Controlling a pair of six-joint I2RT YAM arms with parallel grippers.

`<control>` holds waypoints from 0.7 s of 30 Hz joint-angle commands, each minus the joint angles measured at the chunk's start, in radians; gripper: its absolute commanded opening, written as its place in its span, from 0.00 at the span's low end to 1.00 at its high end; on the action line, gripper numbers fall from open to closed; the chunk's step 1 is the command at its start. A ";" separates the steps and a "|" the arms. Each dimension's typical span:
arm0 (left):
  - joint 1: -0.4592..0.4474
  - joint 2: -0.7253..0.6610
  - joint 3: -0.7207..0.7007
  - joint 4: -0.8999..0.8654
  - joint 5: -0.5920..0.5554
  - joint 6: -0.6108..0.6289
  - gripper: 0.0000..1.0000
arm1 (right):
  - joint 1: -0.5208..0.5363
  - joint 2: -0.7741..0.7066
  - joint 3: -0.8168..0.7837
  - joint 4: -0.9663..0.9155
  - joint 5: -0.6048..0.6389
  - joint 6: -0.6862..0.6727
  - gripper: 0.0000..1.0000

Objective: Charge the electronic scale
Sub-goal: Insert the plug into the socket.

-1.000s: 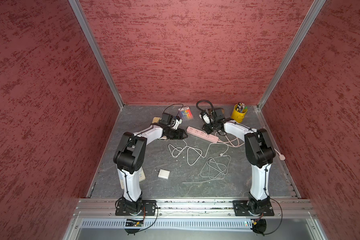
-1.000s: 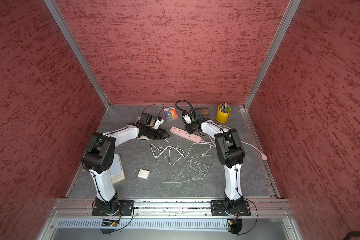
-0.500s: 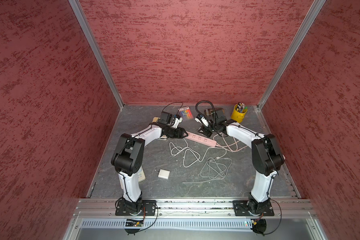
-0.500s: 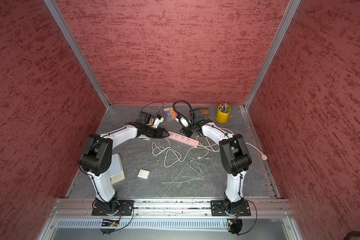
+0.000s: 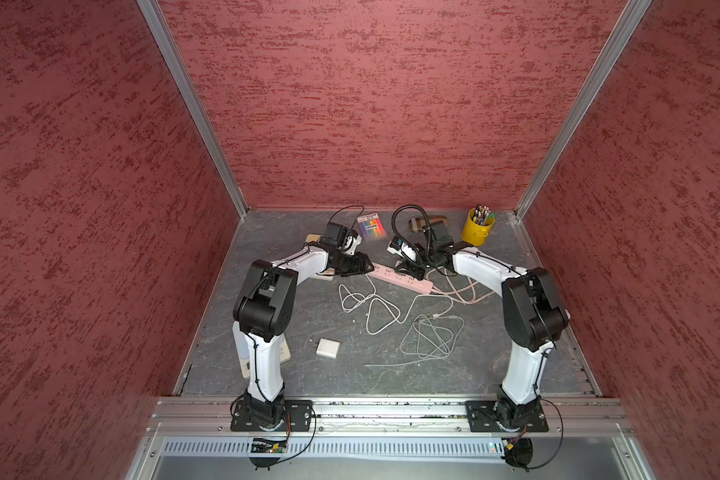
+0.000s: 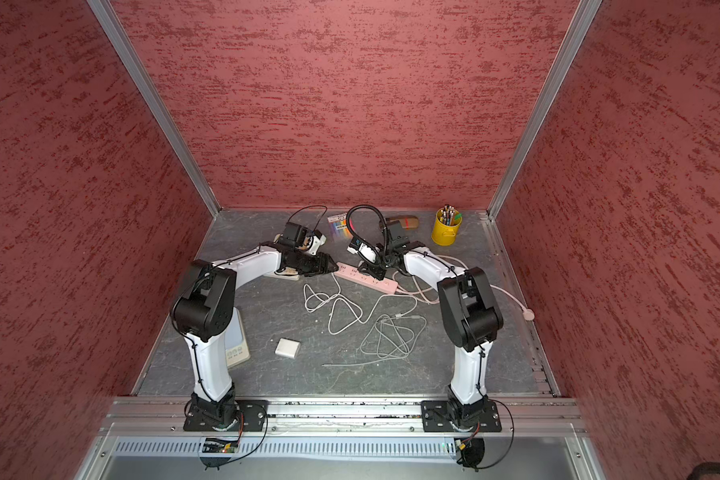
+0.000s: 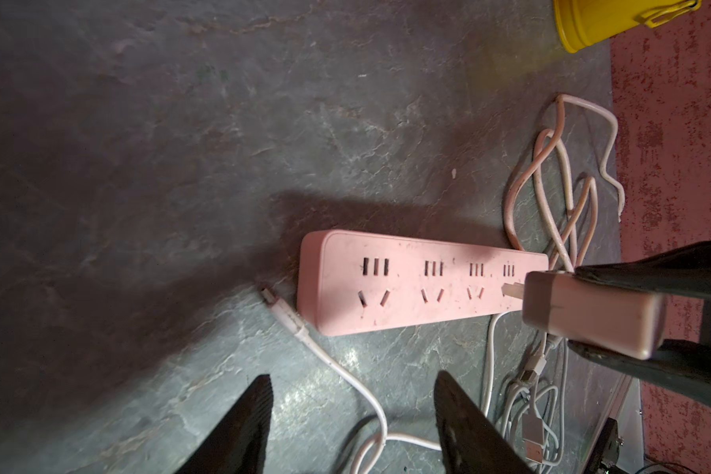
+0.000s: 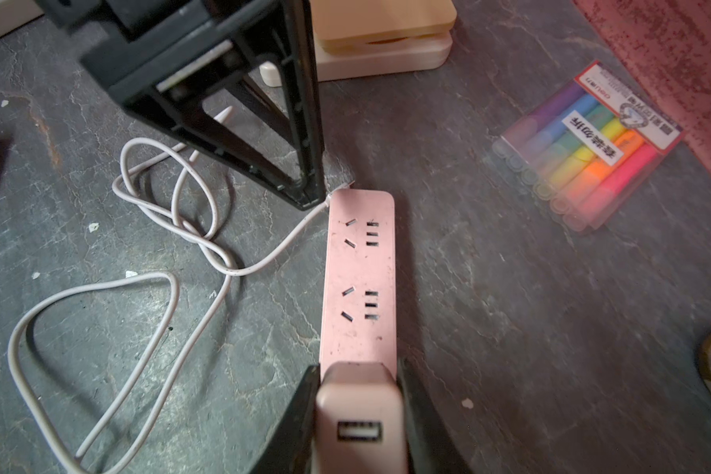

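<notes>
Over the pink power strip (image 7: 407,287), the right gripper (image 7: 573,307) pinches the USB charger (image 8: 360,410) — best align prongs (image 7: 512,289) with slots (image 7: 374,266), press straight down; the left gripper (image 7: 354,379) hangs spread, empty.

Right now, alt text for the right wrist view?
The right pincer grips a pink USB charger block over a pink plastic power strip. A thin white cable loops on one side, a pack of coloured highlighters opposite.

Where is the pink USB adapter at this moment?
In the right wrist view the pink USB adapter sits clamped in the right gripper, above the pink power strip's cord-side sockets, prongs not inserted.
</notes>
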 commanded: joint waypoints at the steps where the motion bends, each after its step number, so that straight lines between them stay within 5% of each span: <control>1: 0.003 0.025 0.030 -0.019 -0.019 0.000 0.63 | 0.004 0.047 0.065 0.026 -0.064 0.020 0.00; 21: 0.019 0.099 0.082 -0.034 -0.017 0.012 0.62 | 0.030 0.242 0.276 -0.098 -0.086 0.072 0.00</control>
